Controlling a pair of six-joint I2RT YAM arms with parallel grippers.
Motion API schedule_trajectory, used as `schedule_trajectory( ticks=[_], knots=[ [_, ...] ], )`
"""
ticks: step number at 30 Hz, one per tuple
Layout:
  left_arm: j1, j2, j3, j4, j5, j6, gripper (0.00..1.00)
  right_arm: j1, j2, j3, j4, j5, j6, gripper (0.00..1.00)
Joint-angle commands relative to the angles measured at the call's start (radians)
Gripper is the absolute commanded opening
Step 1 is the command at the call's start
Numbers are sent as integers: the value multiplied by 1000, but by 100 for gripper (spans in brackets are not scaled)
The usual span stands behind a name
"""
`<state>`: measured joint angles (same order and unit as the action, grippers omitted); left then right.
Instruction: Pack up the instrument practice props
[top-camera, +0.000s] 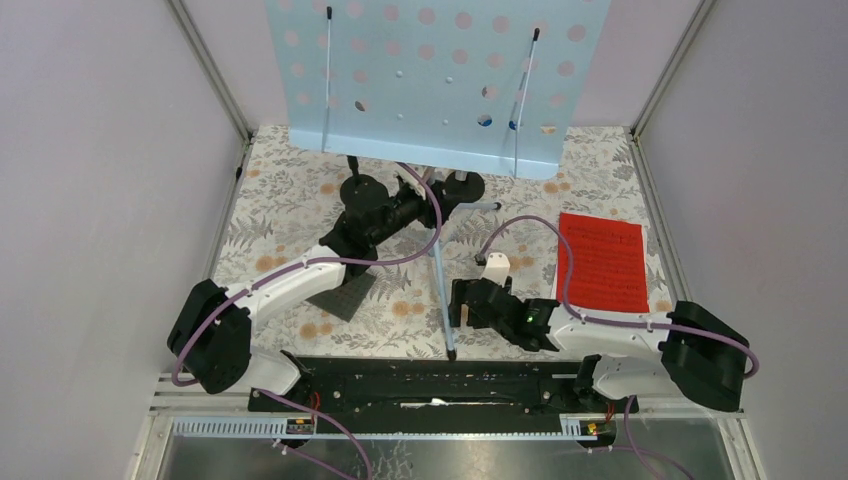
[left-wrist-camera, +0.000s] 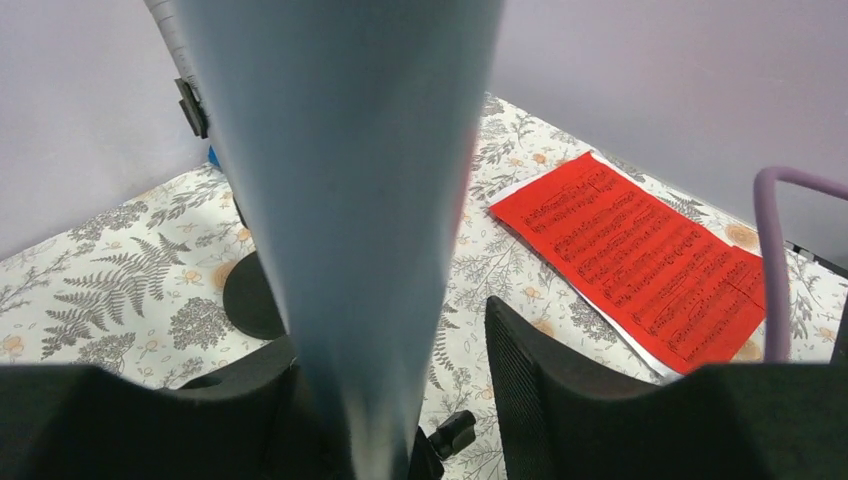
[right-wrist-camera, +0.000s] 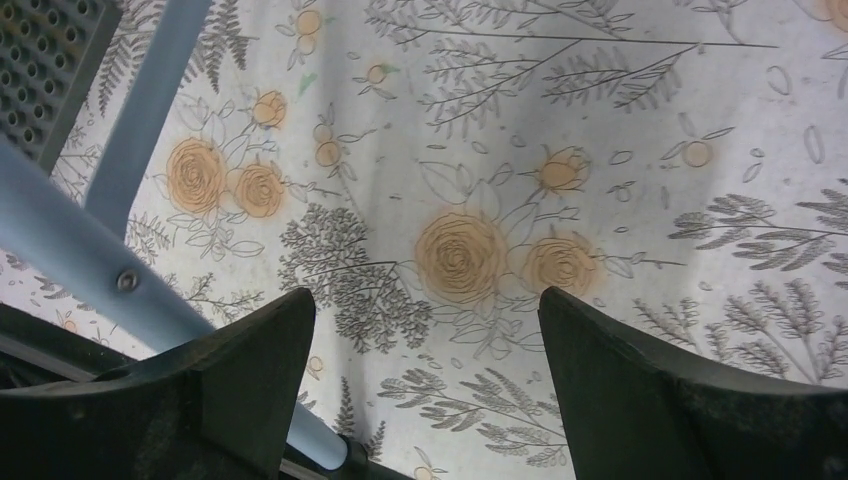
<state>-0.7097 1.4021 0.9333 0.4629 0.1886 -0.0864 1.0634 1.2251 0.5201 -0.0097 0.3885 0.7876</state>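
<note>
**Fig.** The sheet-music holder (top-camera: 440, 80) is shown standing around the middle of the worktop (top-camera: 285, 190). Its pale-blue pole (left-wrist-camera: 340, 200) is enclosed between the fingers of the left gripper (top-camera: 405, 208). These jaws are seen partly parted, with bare worktop visible between the pole and one finger (contact on the other side cannot be told). One tripod leg (right-wrist-camera: 60, 250) is seen just outside the right gripper (right-wrist-camera: 425, 310), whose jaws are spread wide with nothing held. A red music sheet (top-camera: 602, 262) is laid flat near the right edge.
</note>
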Motion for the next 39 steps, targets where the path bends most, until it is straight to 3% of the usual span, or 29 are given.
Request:
schedule_trajectory(
  ticks=[1, 4, 10, 13, 18, 25, 32, 39],
  knots=[
    [-12, -5, -15, 2, -10, -40, 53, 100, 53, 90, 95, 97, 77, 90],
    [-12, -8, -14, -3, -40, -52, 43, 152, 104, 132, 99, 120, 79, 90],
    [-13, -23, -16, -9, -122, -75, 11, 207, 177, 173, 132, 128, 99, 90],
    [-12, -29, -22, -3, -112, -74, 0, 217, 171, 168, 134, 137, 105, 90],
    [-12, -20, -20, 25, 38, -66, 0, 222, 77, 126, 109, 187, 91, 91],
    [-12, -25, -33, 61, 49, -112, 0, 204, -158, 95, -49, 284, 20, 99],
    [-12, -44, -7, 9, -60, -167, 0, -104, -347, 48, 62, -54, -80, 99],
    [-8, -44, -62, 18, -107, -191, 0, -135, -335, 151, 100, -87, -376, 100]
  ],
)
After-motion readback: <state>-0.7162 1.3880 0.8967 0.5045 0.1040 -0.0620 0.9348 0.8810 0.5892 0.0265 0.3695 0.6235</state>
